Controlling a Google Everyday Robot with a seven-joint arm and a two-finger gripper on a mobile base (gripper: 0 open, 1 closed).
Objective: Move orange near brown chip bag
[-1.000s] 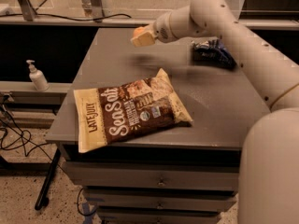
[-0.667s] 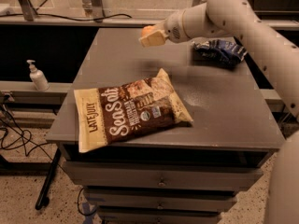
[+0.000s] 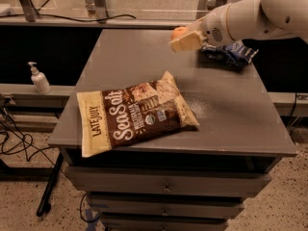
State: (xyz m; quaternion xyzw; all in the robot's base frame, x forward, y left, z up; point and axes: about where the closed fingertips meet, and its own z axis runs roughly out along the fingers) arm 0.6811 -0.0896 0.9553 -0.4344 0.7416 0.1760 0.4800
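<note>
The orange [image 3: 178,31] shows as a small round fruit over the far side of the grey table [image 3: 231,114], partly hidden by my gripper. My gripper [image 3: 185,41] is cream-coloured and holds the orange between its fingers. The brown chip bag [image 3: 134,115], printed "LATE JULY Sea Salt", lies flat at the table's front left, well apart from the orange and the gripper.
A dark blue snack bag [image 3: 230,53] lies at the table's far right, under my arm. A white pump bottle [image 3: 38,78] stands on a ledge to the left. Drawers sit under the table and cables lie on the floor at left.
My gripper and arm have moved to the right along the far side of the table. The orange has moved with the gripper. The chip bags have not moved.
</note>
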